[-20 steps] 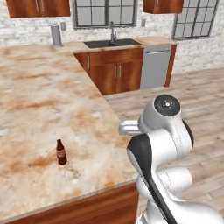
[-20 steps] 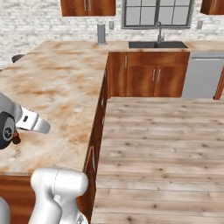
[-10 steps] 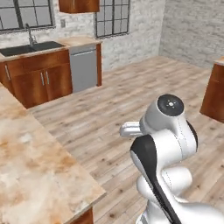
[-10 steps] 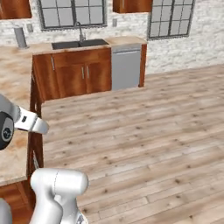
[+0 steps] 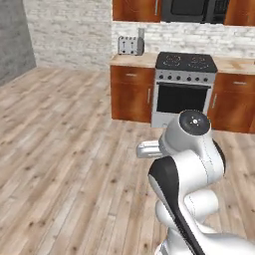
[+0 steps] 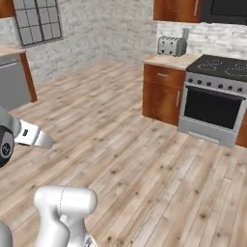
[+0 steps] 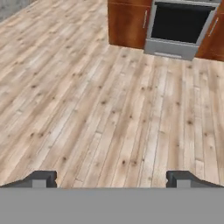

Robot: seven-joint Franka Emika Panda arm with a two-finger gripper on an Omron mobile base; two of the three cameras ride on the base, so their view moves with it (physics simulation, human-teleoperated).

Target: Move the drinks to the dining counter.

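My gripper is open, its two dark fingertips far apart with nothing between them, looking down at bare wooden floor. The cola bottle and the dining counter are out of view. A small grey outlet shows on the wall behind the grey toaster. It shows again in the right base view. My arm is folded close above the base.
A steel stove with a dark oven door stands ahead between brown cabinets, a microwave above it. Wide wooden floor lies between me and them. A dishwasher and a window are at the left.
The base has swung around: the view went from the marbled counter with the cola bottle, past the sink, to the stove wall. The arm keeps its pose.
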